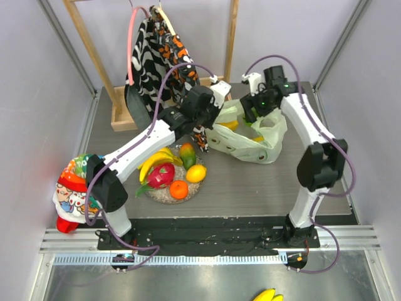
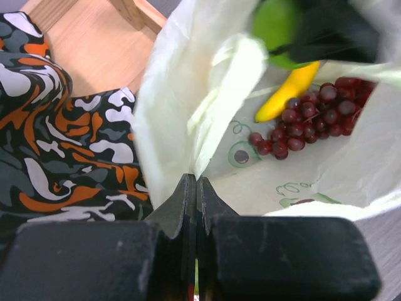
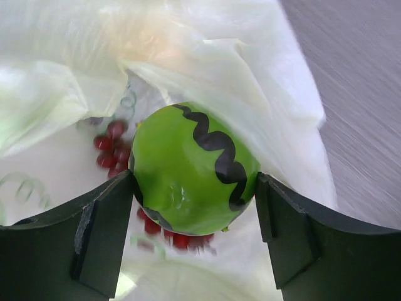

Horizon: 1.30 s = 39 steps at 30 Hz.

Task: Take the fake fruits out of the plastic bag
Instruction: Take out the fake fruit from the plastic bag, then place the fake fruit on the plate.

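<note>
plastic bag [image 1: 250, 150], long axis left-right

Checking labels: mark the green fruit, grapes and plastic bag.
green fruit [image 3: 188, 169], right wrist view, glossy front.
grapes [image 2: 313, 119], left wrist view, cluster middle.
plastic bag [image 1: 247, 150], top external view, near wall.

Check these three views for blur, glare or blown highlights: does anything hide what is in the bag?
Top external: sharp and evenly lit throughout. Left wrist: purple grapes in focus, green watermelon at the top edge smeared. Right wrist: green watermelon crisp, plastic bag washed out towards the top, grapes beneath the watermelon blurred, table streaked.
</note>
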Tool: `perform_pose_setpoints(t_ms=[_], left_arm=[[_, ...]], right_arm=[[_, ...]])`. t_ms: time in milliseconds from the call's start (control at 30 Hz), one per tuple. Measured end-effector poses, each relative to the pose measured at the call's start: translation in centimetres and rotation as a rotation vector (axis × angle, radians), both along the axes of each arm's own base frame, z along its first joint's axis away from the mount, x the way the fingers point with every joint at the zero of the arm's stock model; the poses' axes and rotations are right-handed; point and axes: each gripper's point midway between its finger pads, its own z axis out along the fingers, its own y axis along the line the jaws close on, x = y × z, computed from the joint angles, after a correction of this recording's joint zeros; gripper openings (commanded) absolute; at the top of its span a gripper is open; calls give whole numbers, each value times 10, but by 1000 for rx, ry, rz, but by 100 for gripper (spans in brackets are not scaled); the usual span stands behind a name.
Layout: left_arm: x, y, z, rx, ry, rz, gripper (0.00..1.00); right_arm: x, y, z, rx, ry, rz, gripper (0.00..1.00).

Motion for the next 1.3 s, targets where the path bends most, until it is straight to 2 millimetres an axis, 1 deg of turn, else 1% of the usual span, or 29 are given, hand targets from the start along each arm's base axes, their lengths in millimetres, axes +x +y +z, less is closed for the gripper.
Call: perform_pose_setpoints(t_ms=[67,100,167,200,233,300,367,467,533,600,667,700,767,800,867,933,1000,1067,1133,1233,1300], left_arm=[[2,-2,-1,1,-1,2,0],[3,-2,-1,2,-2,3,10],[6,-4,2,-1,-8,2,40],[6,-4,4,-2,-13,0,64],[6,-5,7,-5,-17,-1,72],[7,-6,12,-14,-26,-2,84],[7,-5,15,-15,-31,-3,87],[4,-1,20,-4,-41,-12,90],[0,4,30,-1,-60,-20,90],[-8,14,50,1,-103,-33,90],[-16,27,75,-9,-157,-39,90],[-22,37,93,-19,-198,-40,90],[-29,56,117,-37,-248,-31,90],[-33,72,131,-52,-278,-13,90],[-34,104,150,-68,-314,40,90],[-34,139,161,-71,-343,106,89],[-38,169,166,-68,-358,157,89],[-48,187,164,-69,-358,171,87],[-61,202,156,-71,-342,174,86],[-80,226,146,-84,-317,200,86],[-95,243,143,-98,-310,231,85]], right_arm=[[-18,-7,31,17,-35,8,58],[-27,-10,50,33,-66,13,59],[-46,-10,86,67,-129,29,59],[-54,-8,100,84,-152,41,59],[-64,-5,114,102,-176,59,59],[-82,5,140,141,-216,101,59],[-94,12,154,170,-232,135,59],[-105,25,163,204,-229,184,60],[-112,35,165,219,-218,216,60],[-121,46,171,235,-214,257,61],[-132,64,175,250,-211,317,61],[-140,74,178,255,-209,356,61],[-152,89,180,259,-202,412,61],[-162,100,182,259,-199,454,61],[-178,120,184,259,-195,530,61],[-195,143,186,254,-194,613,61],[-213,167,181,239,-180,703,60],[-231,192,168,210,-151,794,59],[-242,212,150,176,-111,857,58],[-253,240,111,119,-25,929,56],[-253,251,82,78,48,939,56]])
